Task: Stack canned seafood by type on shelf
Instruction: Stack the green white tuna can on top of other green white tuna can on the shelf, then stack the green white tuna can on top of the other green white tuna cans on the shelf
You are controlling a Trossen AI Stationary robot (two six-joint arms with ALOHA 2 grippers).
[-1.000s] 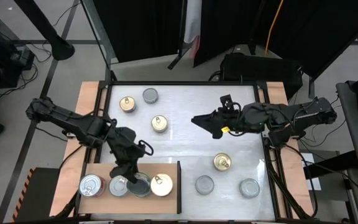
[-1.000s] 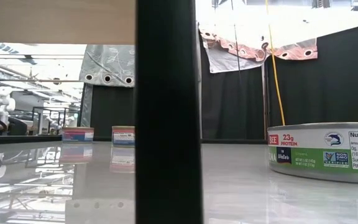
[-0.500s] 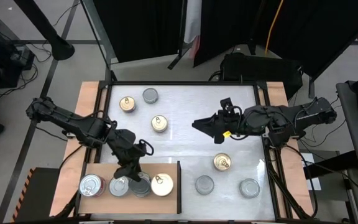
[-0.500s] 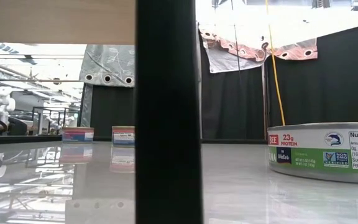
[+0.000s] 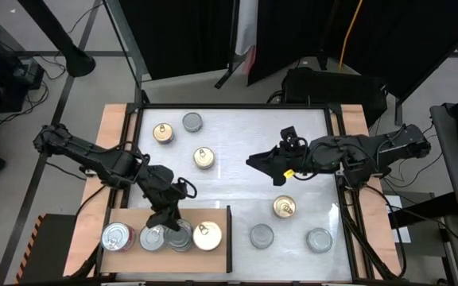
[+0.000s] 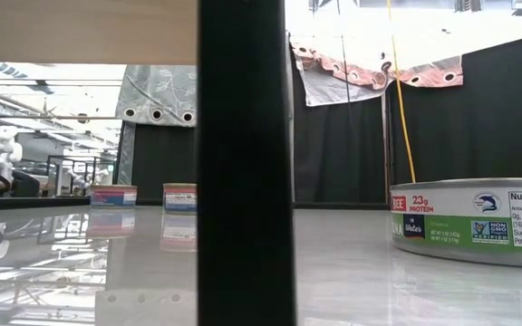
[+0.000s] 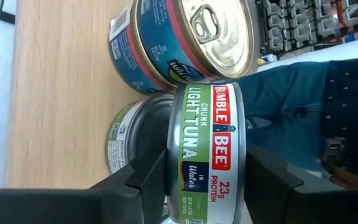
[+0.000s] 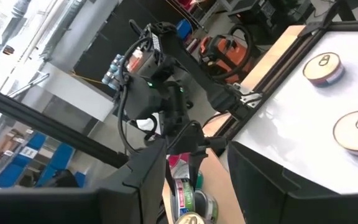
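The shelf point(image 5: 209, 214) is a wooden board at the table's near left, with a row of cans standing on it. A blue-labelled gold-lidded can point(image 7: 185, 43) stands beside a green-labelled silver tuna can point(image 7: 207, 143), which lies stacked on another green can point(image 7: 129, 140). My left gripper point(image 5: 173, 226) reaches over the shelf from its far side and is opening to let go of the top tuna can. Right of the table's middle, my right gripper point(image 5: 253, 159) hangs in the air, open, with nothing between its fingers point(image 8: 148, 180). My left gripper has the top tuna can's far edge between its two fingers. One finger point(image 7: 272, 180) lies against the lid side point(image 7: 242, 168), the other point(image 7: 145, 180) at the bottom rim point(image 7: 170, 174). They come slanting down from the shelf's far side. The can lies flat on the can below.
Loose cans lie on the white table: two gold-lidded point(image 5: 163, 132) point(image 5: 204, 157) and a silver one point(image 5: 192, 121) at the far left, a gold one point(image 5: 285, 207) and two silver ones point(image 5: 261, 235) point(image 5: 319, 239) at the near right. The shelf's dark upright edge point(image 5: 229, 238) bounds its right side.
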